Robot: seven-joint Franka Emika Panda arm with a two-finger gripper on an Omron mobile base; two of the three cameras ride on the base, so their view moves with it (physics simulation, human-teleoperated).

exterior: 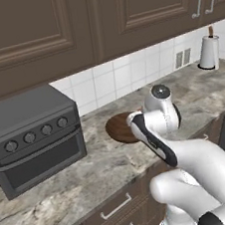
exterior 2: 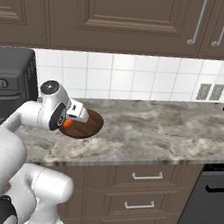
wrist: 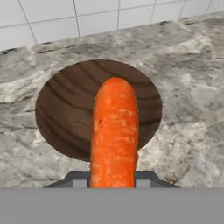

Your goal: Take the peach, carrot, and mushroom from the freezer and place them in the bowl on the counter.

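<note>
Clamped between the jaws of the gripper: the carrot, a stubby bright orange stick pointing straight out ahead of the fingertips, its rounded end farthest from them. Gripped at the near end, one dark finger on each side, touching it. Directly beyond and beneath the jaws, the bowl, shallow, round, dark brown wood with visible grain, nothing lying inside; carrot held over the bowl's near half, tip reaching about to its middle. Under the bowl and spreading out past the jaws on every side, the counter of grey-beige marbled stone. Farther ahead of the jaws, past the bowl, a white tiled wall rising from the back of the counter.

From the right base camera, a sliver of orange carrot peeking out beside the white wrist, just at the edge of the bowl. From the left base camera, the bowl partly hidden behind the bent arm, the hand itself tucked out of sight behind the wrist.

Off to one side of the jaws, well apart from the bowl, a dark grey toaster oven with four knobs, standing on the counter. Off to the other side, far along the stone, a paper towel roll upright on its holder. Above, brown wall cabinets; below the counter edge, brown drawers with silver handles
</note>
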